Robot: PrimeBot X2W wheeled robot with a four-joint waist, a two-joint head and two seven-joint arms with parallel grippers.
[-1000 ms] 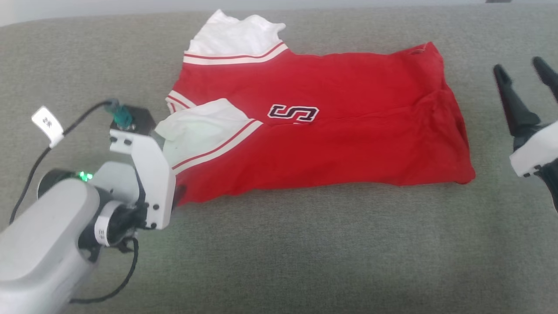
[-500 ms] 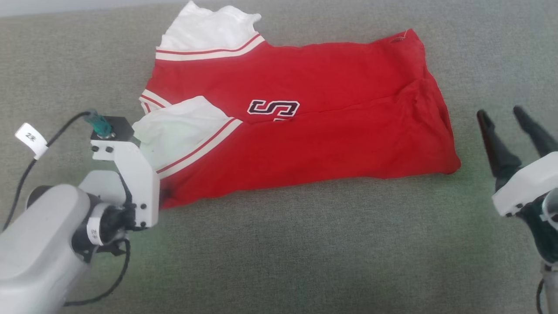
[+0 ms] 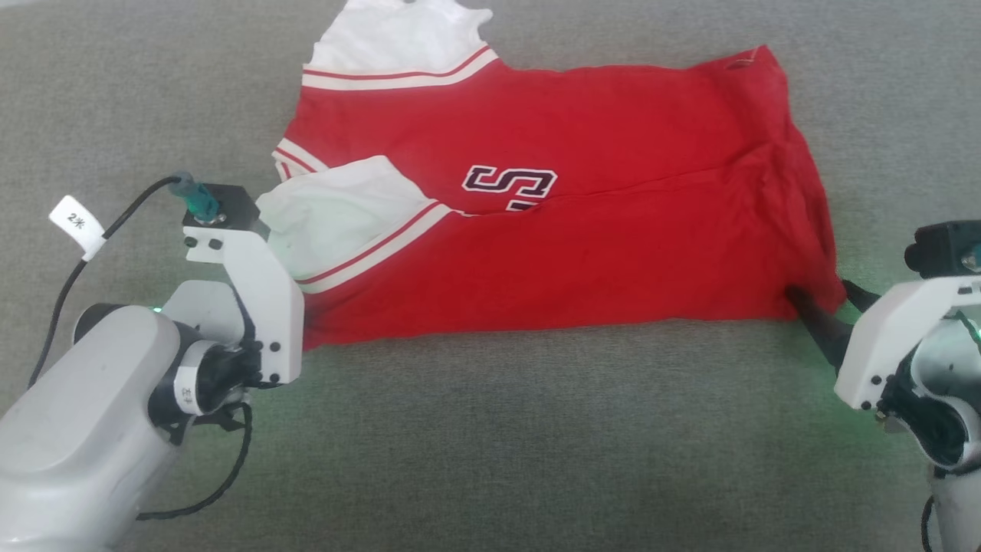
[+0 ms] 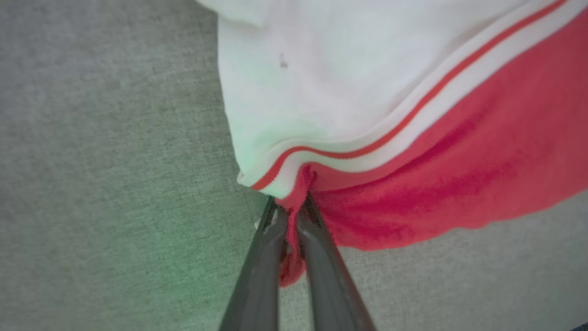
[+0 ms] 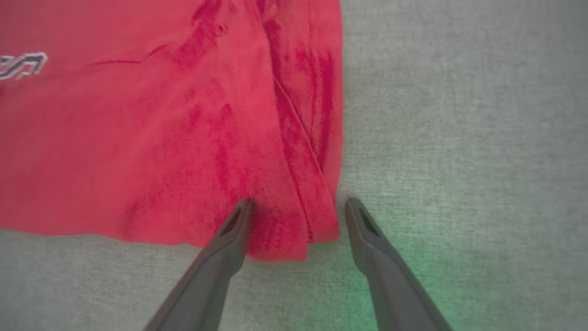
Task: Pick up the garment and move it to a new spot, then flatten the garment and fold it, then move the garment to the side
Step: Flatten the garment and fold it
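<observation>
The garment [image 3: 552, 230] lies spread on the grey surface [image 3: 490, 460] with its long axis running across the robot's front. From the letter emblem [image 3: 507, 184] at its middle, the white sleeves reach to the left and the plain red end reaches to the right. Left of the emblem and nearer the robot, the left gripper [image 4: 289, 216] is pinched tight on the garment's near left corner, with a fold of red cloth squeezed between its fingers just under the striped band [image 4: 413, 119]. Right of the emblem, at the near right corner, the right gripper [image 5: 296, 207] stands wide open and holds nothing. One finger is over the red cloth and the other over the grey surface just beside the edge, so the corner sits between them. Each arm is at its own end of the long axis, so a level lift probably depends on the right fingers closing on that corner first.
</observation>
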